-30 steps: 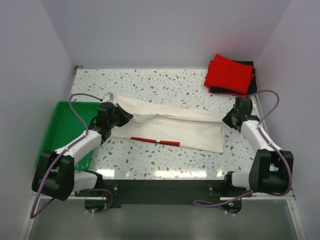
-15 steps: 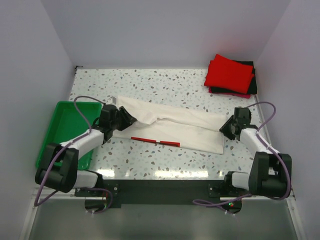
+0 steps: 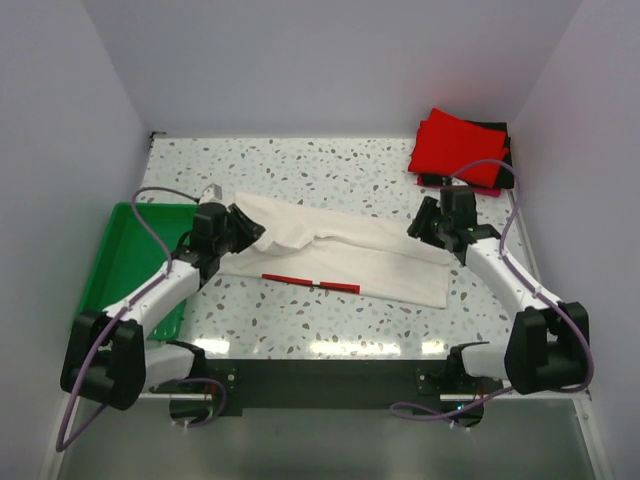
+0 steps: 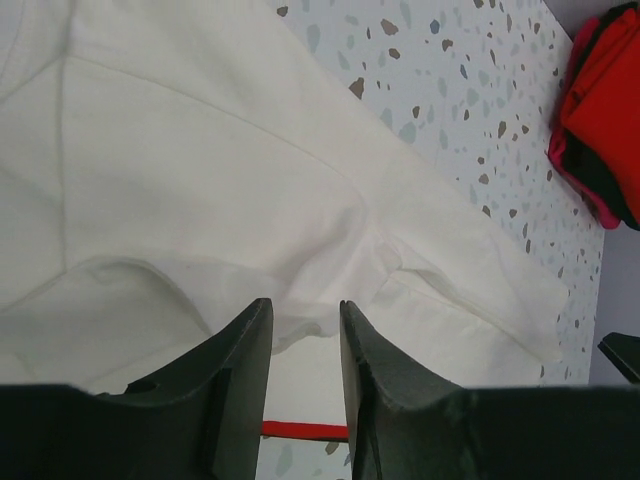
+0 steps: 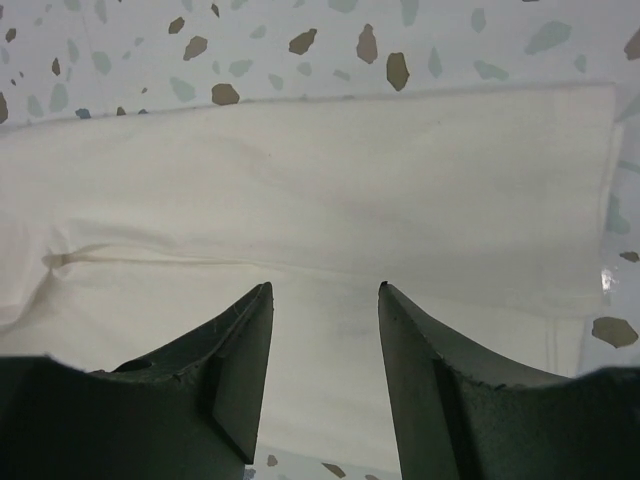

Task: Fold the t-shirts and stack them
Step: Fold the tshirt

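Note:
The cream-white t-shirt (image 3: 340,255) lies across the middle of the table as a long folded band, its thin red edge stripe (image 3: 310,282) on the near side. My left gripper (image 3: 248,232) hovers over the band's left end, open, with cloth and the red stripe behind the gap (image 4: 305,312). My right gripper (image 3: 422,226) is over the right end, open above flat cloth (image 5: 325,290). The folded red t-shirt (image 3: 458,148) lies on a black one (image 3: 500,165) at the back right, also seen in the left wrist view as the red and black stack (image 4: 605,110).
A green plastic tray (image 3: 125,265) sits at the left table edge beside the left arm. White walls close in the table on the left, back and right. Speckled tabletop (image 3: 320,170) shows behind the shirt and in front (image 3: 330,320).
Both grippers, shut on the shirt's ends a second ago, have opened and let go. The right gripper has moved left and away over the shirt's right end; the left stayed near its end.

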Robot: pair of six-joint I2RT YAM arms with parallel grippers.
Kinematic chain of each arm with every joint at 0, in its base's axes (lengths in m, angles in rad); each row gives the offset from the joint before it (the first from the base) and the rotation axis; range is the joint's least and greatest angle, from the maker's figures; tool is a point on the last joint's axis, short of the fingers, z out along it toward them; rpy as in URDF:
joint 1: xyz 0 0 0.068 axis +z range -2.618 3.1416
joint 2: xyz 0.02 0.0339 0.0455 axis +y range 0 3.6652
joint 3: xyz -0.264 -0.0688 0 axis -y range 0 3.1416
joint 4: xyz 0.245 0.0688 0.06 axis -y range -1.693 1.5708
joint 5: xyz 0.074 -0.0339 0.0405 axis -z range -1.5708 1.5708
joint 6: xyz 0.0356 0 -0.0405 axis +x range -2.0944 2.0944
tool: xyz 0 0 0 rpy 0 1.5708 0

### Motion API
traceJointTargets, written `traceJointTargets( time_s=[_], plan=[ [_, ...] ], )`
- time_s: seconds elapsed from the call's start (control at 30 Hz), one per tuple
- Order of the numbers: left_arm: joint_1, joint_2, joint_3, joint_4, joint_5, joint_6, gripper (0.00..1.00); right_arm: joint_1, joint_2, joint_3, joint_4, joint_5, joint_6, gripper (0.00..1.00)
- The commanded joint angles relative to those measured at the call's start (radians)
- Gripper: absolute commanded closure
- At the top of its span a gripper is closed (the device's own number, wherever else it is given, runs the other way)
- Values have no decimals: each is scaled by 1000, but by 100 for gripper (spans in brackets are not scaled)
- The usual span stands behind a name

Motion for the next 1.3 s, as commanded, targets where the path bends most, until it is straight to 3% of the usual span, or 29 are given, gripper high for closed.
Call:
traceJointTargets(
  time_s=[0.0, 0.17, 0.37, 0.53, 0.73, 0.9, 1.07, 1.27],
  plan=[
    [-10, 85, 99, -11, -26, 2, 64, 28, 77, 89, 15, 28, -46, 50],
    [-57, 234, 128, 14, -25, 1, 79, 45, 136, 134, 21, 0, -49, 50],
    [-173, 247, 62, 83, -22, -35, 87, 45, 124, 120, 20, 3, -60, 50],
    [-238, 221, 35, 110, -10, -48, 88, 45, 130, 113, 10, 17, -72, 50],
    [-243, 157, 7, 103, 4, -45, 88, 45, 163, 133, 4, 19, -80, 50],
    [-235, 107, 57, 62, -68, -7, 84, 52, 180, 148, 6, 11, -81, 50],
    [-177, 159, 168, -87, -203, 27, 84, 58, 188, 147, 1, 5, -86, 50],
    [-175, 230, 92, -80, -201, 19, 93, 60, 180, 131, 6, -3, -83, 50]
  ],
)
